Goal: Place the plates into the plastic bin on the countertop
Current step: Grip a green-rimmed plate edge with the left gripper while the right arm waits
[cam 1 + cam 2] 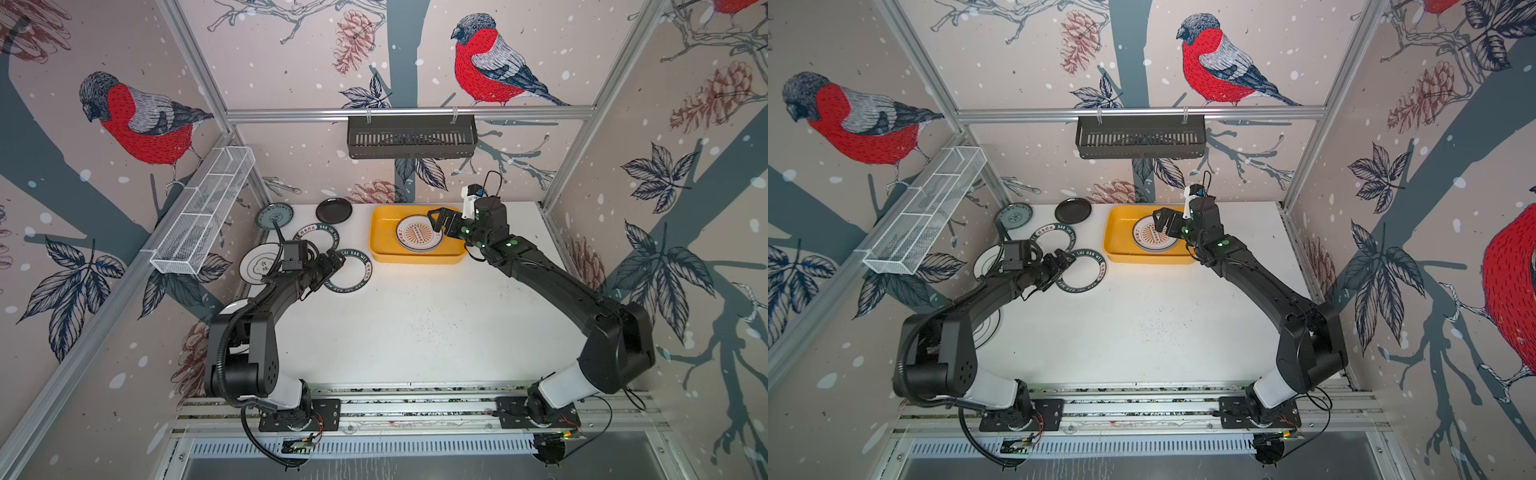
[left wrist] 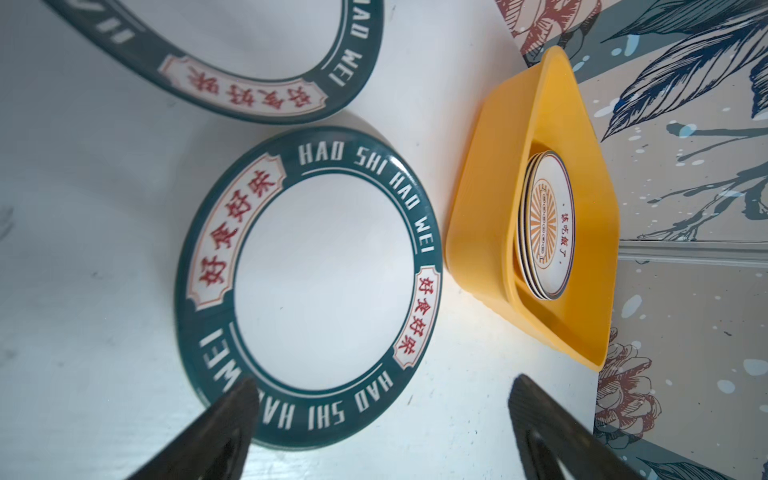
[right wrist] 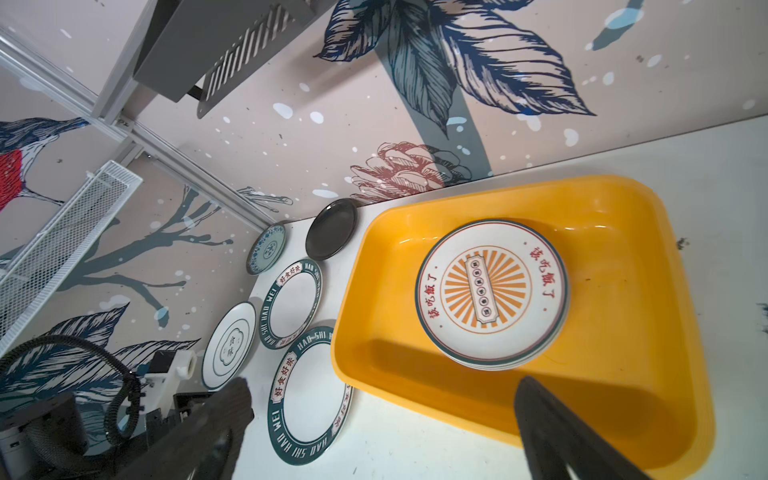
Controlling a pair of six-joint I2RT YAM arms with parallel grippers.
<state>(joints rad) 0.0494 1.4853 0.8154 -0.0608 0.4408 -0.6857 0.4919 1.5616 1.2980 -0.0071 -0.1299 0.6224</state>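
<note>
The yellow plastic bin (image 1: 376,245) (image 3: 374,332) stands at the back of the white countertop (image 1: 415,324) and holds a stack of orange sunburst plates (image 1: 417,239) (image 3: 490,295). My right gripper (image 1: 437,224) (image 3: 382,386) hangs open over the bin's near edge, holding nothing. My left gripper (image 1: 336,259) (image 2: 382,384) is open, with one finger over the rim of a dark lettered plate (image 1: 353,272) (image 2: 316,282). A second lettered plate (image 1: 318,239), a white plate with black characters (image 1: 259,264), a small black plate (image 1: 333,210) and a grey-blue plate (image 1: 274,215) lie left of the bin.
Another white plate (image 1: 235,307) is mostly hidden under the left arm. A black slotted basket (image 1: 411,137) hangs on the back rail. A white wire-mesh rack (image 1: 203,212) runs along the left wall. Aluminium rails (image 1: 415,399) edge the front.
</note>
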